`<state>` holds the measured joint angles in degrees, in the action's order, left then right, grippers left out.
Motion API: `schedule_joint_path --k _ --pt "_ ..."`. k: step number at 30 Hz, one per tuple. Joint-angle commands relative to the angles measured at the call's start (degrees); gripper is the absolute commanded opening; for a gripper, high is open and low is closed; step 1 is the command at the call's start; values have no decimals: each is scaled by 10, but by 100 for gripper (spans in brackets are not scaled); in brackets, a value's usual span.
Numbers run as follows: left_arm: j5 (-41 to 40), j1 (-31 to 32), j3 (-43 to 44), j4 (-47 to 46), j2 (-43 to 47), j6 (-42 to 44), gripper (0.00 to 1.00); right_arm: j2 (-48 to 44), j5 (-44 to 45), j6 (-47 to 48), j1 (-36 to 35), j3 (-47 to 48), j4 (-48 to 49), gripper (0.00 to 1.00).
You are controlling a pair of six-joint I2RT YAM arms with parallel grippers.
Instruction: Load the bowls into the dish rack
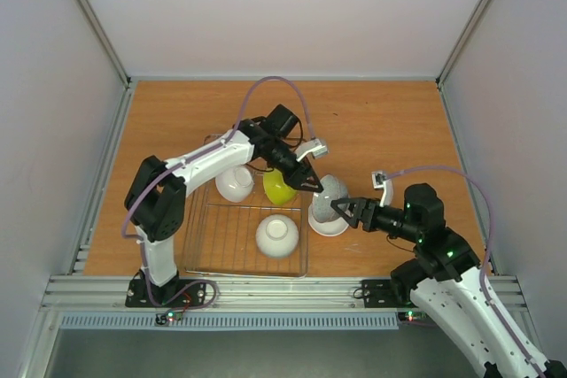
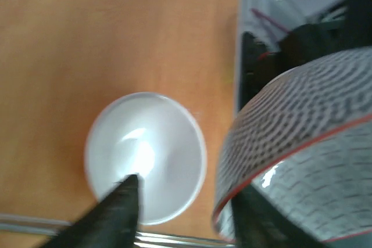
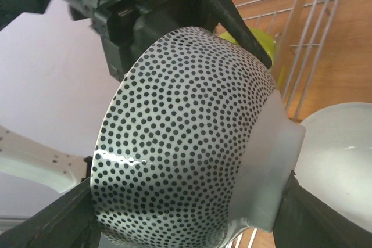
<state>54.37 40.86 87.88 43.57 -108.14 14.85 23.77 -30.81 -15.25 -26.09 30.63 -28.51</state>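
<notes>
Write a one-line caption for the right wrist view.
Right pincer grips the spotted bowl, left pincer at its rim, dish rack behind.

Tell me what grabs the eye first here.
A black-dotted bowl hangs tilted in mid-air at the dish rack's right edge, where both arms meet: the right fingers grip it from either side, the left fingers sit at its rim. Just beneath, a white bowl stands on the table.

white bowl (image 2: 145,155) upright on wooden worktop (image 2: 87,39), patterned grey bowl (image 2: 302,143) tilted at right, hand (image 2: 185,193) fingers apart
</notes>
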Motion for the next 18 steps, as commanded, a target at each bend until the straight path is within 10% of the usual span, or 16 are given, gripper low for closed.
schedule_joint_path --k 1,5,11,18 --pt "-220 -2 -28 -99 72 -48 66 32 57 79 -4 74 -83 1" --pt "-377 -22 -45 -134 116 -59 87 82 79 104 -4 104 -103 1" --pt "-391 -112 -66 -153 195 -75 94 157 74 139 -37 147 -98 1" --pt "-348 -220 -145 -156 284 -58 95 292 357 218 -311 270 -157 1"
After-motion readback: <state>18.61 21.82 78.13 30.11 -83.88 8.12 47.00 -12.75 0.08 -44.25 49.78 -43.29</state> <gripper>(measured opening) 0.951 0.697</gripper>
